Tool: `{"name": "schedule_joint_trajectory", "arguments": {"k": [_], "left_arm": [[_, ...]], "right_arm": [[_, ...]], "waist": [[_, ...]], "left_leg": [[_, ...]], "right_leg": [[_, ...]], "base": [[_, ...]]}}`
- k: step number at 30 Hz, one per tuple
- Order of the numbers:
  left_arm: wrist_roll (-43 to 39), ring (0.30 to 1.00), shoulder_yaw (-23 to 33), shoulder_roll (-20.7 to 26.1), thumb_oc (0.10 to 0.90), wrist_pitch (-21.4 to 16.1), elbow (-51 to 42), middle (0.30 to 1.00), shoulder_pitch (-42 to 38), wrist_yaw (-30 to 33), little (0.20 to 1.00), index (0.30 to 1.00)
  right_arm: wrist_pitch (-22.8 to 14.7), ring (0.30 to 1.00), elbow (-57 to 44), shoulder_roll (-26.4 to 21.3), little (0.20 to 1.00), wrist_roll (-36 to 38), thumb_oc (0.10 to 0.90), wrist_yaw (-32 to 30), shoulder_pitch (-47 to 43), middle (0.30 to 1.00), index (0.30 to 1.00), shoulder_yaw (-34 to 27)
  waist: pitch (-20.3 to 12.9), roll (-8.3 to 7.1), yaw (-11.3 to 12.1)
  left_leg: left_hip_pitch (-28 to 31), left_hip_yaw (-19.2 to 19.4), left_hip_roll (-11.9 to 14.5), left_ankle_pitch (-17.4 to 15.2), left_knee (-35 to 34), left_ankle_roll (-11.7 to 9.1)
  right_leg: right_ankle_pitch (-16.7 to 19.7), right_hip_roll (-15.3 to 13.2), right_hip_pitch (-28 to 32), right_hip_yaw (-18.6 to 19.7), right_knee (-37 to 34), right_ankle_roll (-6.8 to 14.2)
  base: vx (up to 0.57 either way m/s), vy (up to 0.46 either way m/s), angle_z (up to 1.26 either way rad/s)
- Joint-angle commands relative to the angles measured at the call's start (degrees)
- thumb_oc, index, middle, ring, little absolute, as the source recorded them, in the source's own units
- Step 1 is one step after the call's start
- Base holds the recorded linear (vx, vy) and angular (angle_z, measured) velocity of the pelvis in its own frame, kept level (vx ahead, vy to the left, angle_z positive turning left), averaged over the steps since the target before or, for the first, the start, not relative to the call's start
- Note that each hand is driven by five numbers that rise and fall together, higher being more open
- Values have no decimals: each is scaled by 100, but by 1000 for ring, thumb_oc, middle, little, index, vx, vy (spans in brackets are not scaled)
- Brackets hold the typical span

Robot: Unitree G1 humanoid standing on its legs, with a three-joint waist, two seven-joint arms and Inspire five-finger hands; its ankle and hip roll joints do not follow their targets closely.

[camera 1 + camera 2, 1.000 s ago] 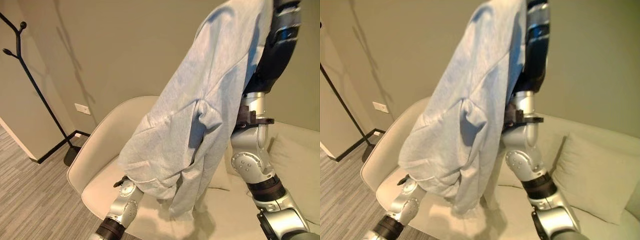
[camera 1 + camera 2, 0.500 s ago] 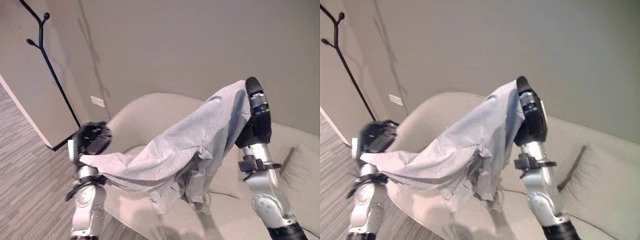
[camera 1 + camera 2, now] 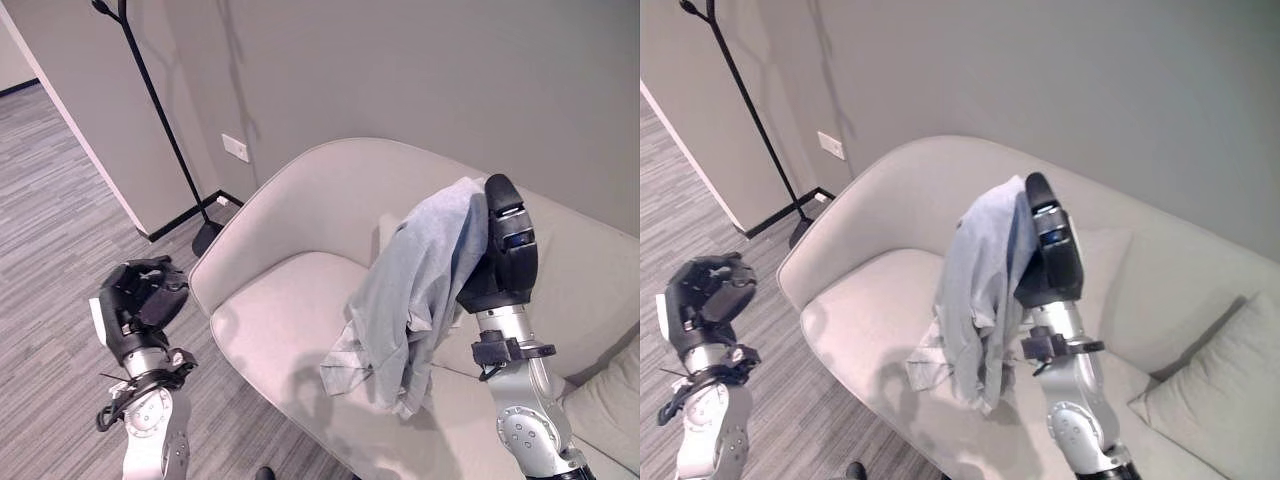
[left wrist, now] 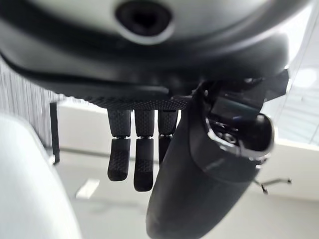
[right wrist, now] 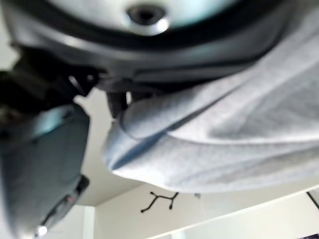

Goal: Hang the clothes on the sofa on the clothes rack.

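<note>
Left hand [image 3: 140,300], lower left of frame, raised over the floor [image 3: 60,200]; fingers curled loosely, holding nothing, which its wrist view confirms. Coat rack [image 3: 165,120] stands upper left against the wall, base beside the sofa's end, well apart from both hands. Sofa [image 3: 300,230] fills the centre. Grey garment [image 3: 415,290] hangs centre-right, held in the right hand [image 3: 505,250], lower hem trailing just above or on the seat; cannot tell which. Right hand's fingers are hidden under the cloth, so how they grip it cannot be judged.

Step in hand, as I read it: holding the garment up while the left hand comes to take hold of it. To do it well, keep the cloth over the sofa, and keep the right hand up so the left can grasp the hanging cloth.
</note>
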Motion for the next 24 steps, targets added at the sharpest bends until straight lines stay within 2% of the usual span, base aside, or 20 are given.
{"name": "schedule_joint_trajectory", "arguments": {"k": [1, 2, 3, 4, 5, 7, 9, 10, 11, 17, 21, 24], "left_arm": [[38, 300, -131, 559, 400, -736, -544, 300, -481, -394, 300, 300], [-314, 514, -538, 537, 543, -600, -417, 514, -564, -713, 514, 514], [-327, 900, -547, 537, 800, -606, -404, 900, -571, -725, 900, 900], [-539, 900, -915, 553, 800, -400, -257, 900, -578, -1099, 900, 900], [-556, 900, -1046, 615, 800, -328, -256, 900, -546, -1297, 900, 900], [-754, 900, -1378, 766, 800, -159, -183, 900, -513, -1716, 900, 900], [-1345, 900, -1697, 1040, 800, 197, -275, 900, -391, -2407, 900, 900], [-1355, 900, -1692, 1049, 800, 201, -278, 900, -391, -2413, 900, 900], [-1637, 900, -1787, 1209, 800, 349, -338, 900, -289, -2664, 900, 900], [-2128, 900, -1852, 1381, 800, 542, -301, 900, -117, -2982, 900, 900], [-2239, 900, -2092, 1248, 800, 655, -29, 900, -223, -3038, 900, 900], [-2006, 900, -2370, 1166, 800, 665, 124, 900, -386, -3047, 900, 900]], "right_arm": [[-570, 300, -895, -244, 300, -142, 400, 169, -379, 300, 300, -397], [-547, 300, -889, -343, 300, -186, 400, 110, -339, 300, 300, -562], [-545, 300, -896, -348, 300, -185, 400, 109, -327, 300, 300, -574], [-541, 300, -865, -360, 300, -210, 400, 113, -321, 300, 300, -710], [-519, 300, -843, -351, 300, -251, 400, 111, -337, 300, 300, -754], [-495, 300, -791, -294, 300, -369, 400, 72, -468, 300, 300, -786], [-455, 300, -637, -121, 300, -541, 400, -74, -754, 300, 300, -887], [-455, 300, -635, -116, 300, -544, 400, -78, -758, 300, 300, -887], [-466, 300, -533, 12, 300, -584, 400, -188, -956, 300, 300, -891], [-464, 300, -441, 287, 300, -565, 400, -275, -1524, 300, 300, -664], [-447, 300, -458, 418, 300, -604, 400, -313, -1771, 300, 300, -464], [-490, 300, -428, 564, 300, -602, 400, -368, -1970, 300, 300, -376]], "waist": [[-684, -46, -267], [-777, 49, -395], [-782, 55, -393], [-834, 115, -485], [-861, 123, -504], [-885, 88, -503], [-885, -12, -436], [-884, -21, -433], [-856, -65, -386], [-801, -164, -281], [-798, -227, -271], [-813, -272, -272]], "left_leg": [[101, 99, 700, 334, 82, -239], [190, 119, 748, 394, -73, -291], [188, 112, 746, 403, -88, -291], [214, 284, 648, 289, -342, -272], [241, 335, 566, 225, -452, -249], [299, 427, 359, 92, -586, -167], [334, 499, 8, -63, -728, 14], [336, 503, -3, -65, -731, 21], [334, 494, -156, -161, -739, 116], [440, 493, -588, -434, -739, 409], [474, 449, -760, -531, -739, 530], [479, 417, -809, -576, -739, 574]], "right_leg": [[-711, -199, 367, 240, 58, 556], [-701, -272, 349, 173, 35, 620], [-700, -271, 347, 164, 35, 622], [-569, -413, 319, 115, 62, 695], [-496, -488, 303, 139, 72, 733], [-320, -671, 260, 198, 59, 861], [-55, -945, 168, 235, 51, 1060], [-50, -955, 166, 240, 50, 1067], [96, -1067, 123, 253, 80, 1164], [526, -1393, 71, 326, 136, 1408], [707, -1541, 55, 308, 204, 1478], [805, -1595, 52, 281, 233, 1509]], "base": [[26, 287, 6], [29, 206, 7], [51, 446, 13], [39, 361, 20], [49, 482, 29], [23, 404, 10], [-14, 455, -3], [-36, 369, -2], [-33, 245, 7], [-13, 208, 1], [-1, 125, -3], [4, 34, 0]]}}
